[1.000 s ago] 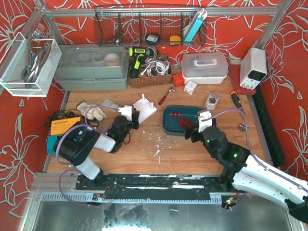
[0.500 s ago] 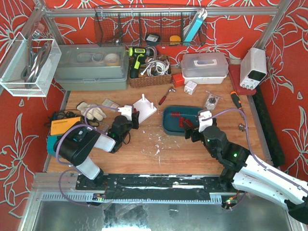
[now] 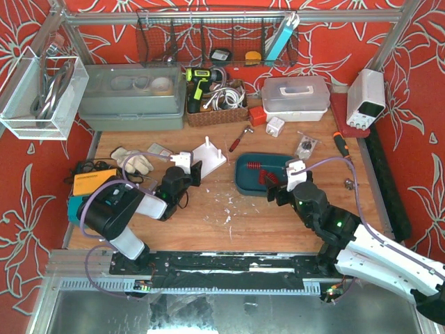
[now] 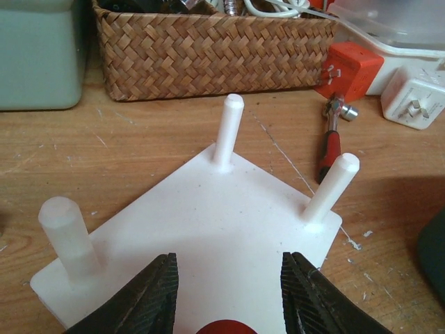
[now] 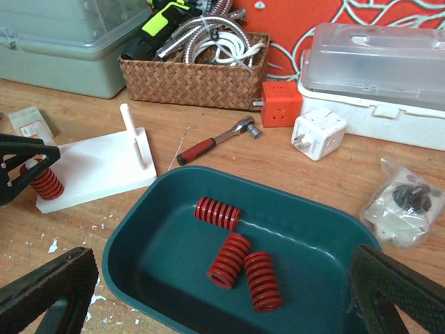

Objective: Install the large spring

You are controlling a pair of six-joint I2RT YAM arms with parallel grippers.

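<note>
The white peg plate lies on the wooden table with upright pegs at its corners. A red spring stands on the plate's near corner between the jaws of my left gripper. That gripper is open and its pads do not touch the spring. From the right wrist, the same spring shows by the left gripper. My right gripper hangs wide open over the teal tray, which holds three loose red springs.
Behind the plate stand a wicker basket and a grey-green bin. A red-handled ratchet, an orange cube, a white plug adapter, a white lidded box and a bag of parts lie around the tray.
</note>
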